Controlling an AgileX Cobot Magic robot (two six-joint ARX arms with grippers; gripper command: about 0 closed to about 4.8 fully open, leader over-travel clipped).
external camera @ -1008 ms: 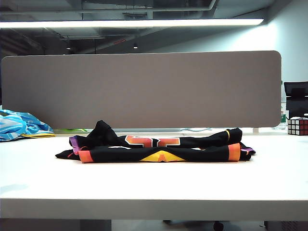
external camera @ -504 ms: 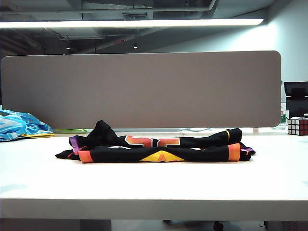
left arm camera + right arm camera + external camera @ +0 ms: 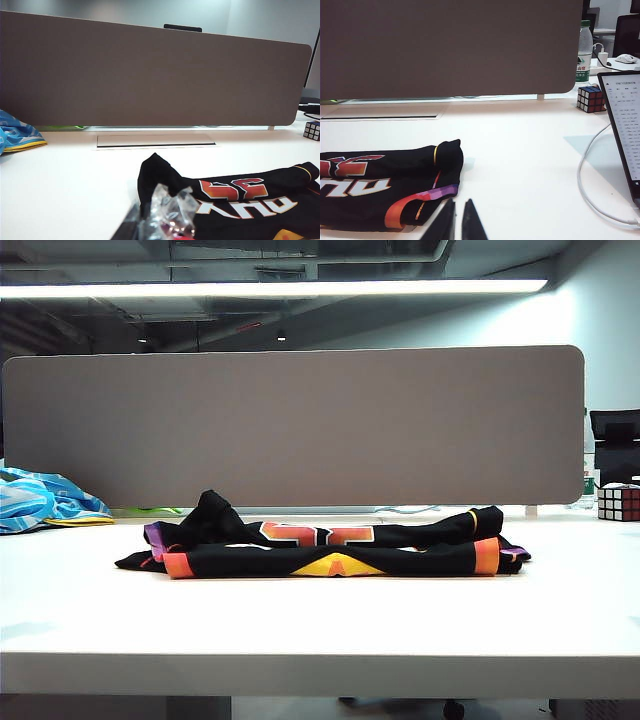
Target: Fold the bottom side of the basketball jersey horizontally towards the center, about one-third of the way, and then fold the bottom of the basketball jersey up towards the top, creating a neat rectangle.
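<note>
Lying folded in a long low bundle at the middle of the white surface (image 3: 320,630): the black sleeveless basketball jersey (image 3: 330,545) with orange-yellow gradient number, white lettering and purple trim. Showing, in the exterior view, as two stacked layers, with an orange band at each end of the near layer and a yellow triangle at its centre. Rising in a loose black peak at the left end, where the cloth is bunching instead of lying flat.

Judging the step: both folds seemingly made already, the rectangle formed, the arms drawn back toward the near edge and out of the exterior view. Looking close to finished, with only tidying left.

Hovering back in front of the jersey's left end, well above the surface: the left claw (image 3: 165,222), its tips pressed together and seemingly wrapped in crinkled clear film, holding nothing. Hovering back in front of the jersey's right end: the right claw (image 3: 455,222), its dark fingertips nearly touching with a thin gap between them, also holding nothing.

Calling, if anything, for flattening the raised peak at the left end and squaring the purple-trimmed corner at the right, without dragging the layers apart.

Sitting well clear of the work: the light blue and white patterned cloth (image 3: 45,500) at far left, the multicoloured puzzle cube (image 3: 618,502) at far right, the grey-brown divider panel (image 3: 300,425) behind.
</note>
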